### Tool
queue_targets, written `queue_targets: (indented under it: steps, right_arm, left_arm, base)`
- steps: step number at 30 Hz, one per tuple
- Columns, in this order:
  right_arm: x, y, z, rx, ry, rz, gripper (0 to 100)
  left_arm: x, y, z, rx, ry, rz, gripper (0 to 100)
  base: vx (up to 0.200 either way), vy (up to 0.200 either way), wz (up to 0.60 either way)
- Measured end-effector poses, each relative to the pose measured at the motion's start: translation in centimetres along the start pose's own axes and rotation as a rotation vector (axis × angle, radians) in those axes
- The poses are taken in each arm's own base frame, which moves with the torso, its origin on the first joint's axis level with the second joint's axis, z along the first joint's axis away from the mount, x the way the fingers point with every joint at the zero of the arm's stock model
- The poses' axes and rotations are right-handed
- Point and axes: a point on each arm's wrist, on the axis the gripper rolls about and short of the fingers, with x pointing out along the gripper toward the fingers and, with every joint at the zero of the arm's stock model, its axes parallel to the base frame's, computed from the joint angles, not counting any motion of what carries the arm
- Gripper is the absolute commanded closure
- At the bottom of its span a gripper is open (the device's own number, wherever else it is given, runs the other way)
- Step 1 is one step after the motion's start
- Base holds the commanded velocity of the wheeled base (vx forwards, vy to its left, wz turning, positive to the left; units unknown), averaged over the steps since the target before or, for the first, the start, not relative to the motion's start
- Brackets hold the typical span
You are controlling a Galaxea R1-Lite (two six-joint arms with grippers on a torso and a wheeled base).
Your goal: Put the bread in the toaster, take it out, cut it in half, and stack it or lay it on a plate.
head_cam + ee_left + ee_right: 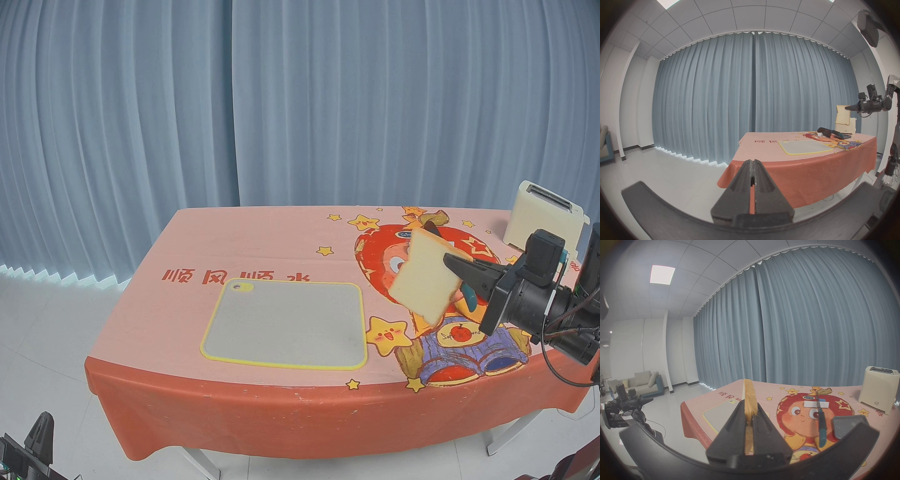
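head view: right tool [453,262] clamped on one edge of the bread slice [425,275], held tilted in the air above the counter [262,240], between the toaster [544,219] and the cutting board [287,325].
left wrist view: left tool [752,168] closed on nothing, low and off the counter's near side.
right wrist view: bread slice seen edge-on in the right tool's grip; a blue-handled knife [821,421] lies on the counter, well apart from the toaster.

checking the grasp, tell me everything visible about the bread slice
The bread slice is one squarish piece, pale cream with a tan crust, whole and uncut. It hangs tilted on edge above the table, between cutting board and toaster. Only the right gripper touches it, jaws shut on one edge.
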Motion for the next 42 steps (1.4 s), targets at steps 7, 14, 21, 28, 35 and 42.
queue_targets:
  steps: [7,14,21,28,35,42]
  right_arm:
    - [0.0,0.0,0.0,0.000,0.002,0.000,100]
    - [0.1,0.0,-0.1,0.000,0.004,0.001,100]
    - [0.0,0.1,-0.2,0.000,0.010,0.005,100]
    - [0.1,0.3,-0.3,0.033,0.013,0.014,100]
    - [0.6,0.4,-0.3,0.077,0.017,0.016,100]
    - [1.4,0.8,-0.1,0.185,0.018,0.031,100]
  left_arm:
    - [0.0,0.0,0.0,0.000,0.000,-0.001,100]
    - [0.0,0.0,0.0,0.000,0.000,0.000,100]
    - [0.0,0.0,0.0,0.000,0.000,0.000,100]
    - [0.0,0.0,0.0,0.000,0.000,0.000,100]
    - [0.0,0.0,0.0,0.000,0.000,0.000,100]
    - [0.0,0.0,0.0,0.000,0.000,0.000,100]
  base:
    - [0.000,0.000,0.00]
    - [0.000,0.000,0.00]
    - [0.000,0.000,0.00]
    - [0.000,0.000,0.00]
    - [0.000,0.000,0.00]
    - [0.000,0.000,0.00]
